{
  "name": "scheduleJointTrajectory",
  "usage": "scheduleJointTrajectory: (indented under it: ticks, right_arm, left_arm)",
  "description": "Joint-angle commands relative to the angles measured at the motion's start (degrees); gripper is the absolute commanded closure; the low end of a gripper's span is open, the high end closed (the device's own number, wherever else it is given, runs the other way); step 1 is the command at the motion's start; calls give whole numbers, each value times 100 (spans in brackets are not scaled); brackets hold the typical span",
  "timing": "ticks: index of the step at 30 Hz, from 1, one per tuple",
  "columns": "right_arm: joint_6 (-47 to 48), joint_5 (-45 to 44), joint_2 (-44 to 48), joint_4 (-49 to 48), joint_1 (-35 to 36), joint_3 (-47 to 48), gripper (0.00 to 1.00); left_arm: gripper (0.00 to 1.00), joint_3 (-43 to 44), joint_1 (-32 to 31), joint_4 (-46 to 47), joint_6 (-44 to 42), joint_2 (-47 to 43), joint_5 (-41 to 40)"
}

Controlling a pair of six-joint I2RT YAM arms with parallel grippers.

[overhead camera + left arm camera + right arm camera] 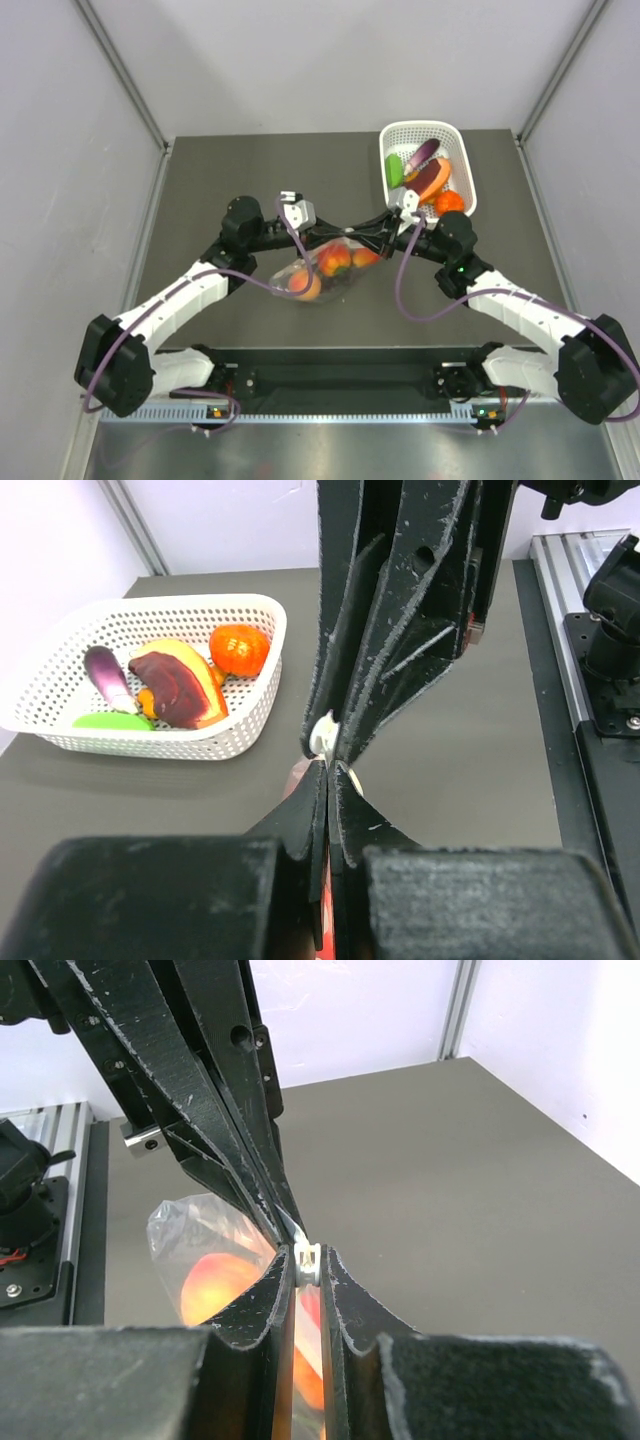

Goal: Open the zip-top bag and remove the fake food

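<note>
The zip-top bag hangs above the table between both grippers, holding fake food: a peach-orange fruit and red-orange fruits. My left gripper is shut on the bag's top edge; in the left wrist view its jaws are pressed together on the plastic. My right gripper meets it tip to tip and is shut on the bag's white zip slider. In the right wrist view the bag and the peach-orange fruit hang below my right gripper.
A white lattice basket stands at the back right, holding a purple eggplant, a green vegetable and an orange fruit. It also shows in the left wrist view. Grey walls enclose the dark table.
</note>
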State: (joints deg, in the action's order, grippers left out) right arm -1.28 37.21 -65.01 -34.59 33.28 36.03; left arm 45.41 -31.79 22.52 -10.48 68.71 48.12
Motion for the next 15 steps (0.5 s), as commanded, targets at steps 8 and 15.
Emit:
scheduleJointTrajectory:
  ticks: [8, 15]
  right_arm:
    - [58, -126, 156, 233, -14, -281, 98]
    - [49, -3, 59, 84, -14, -272, 98]
  left_arm:
    - [100, -32, 278, 1105, 213, -542, 188]
    - [100, 38, 296, 1237, 354, -393, 375]
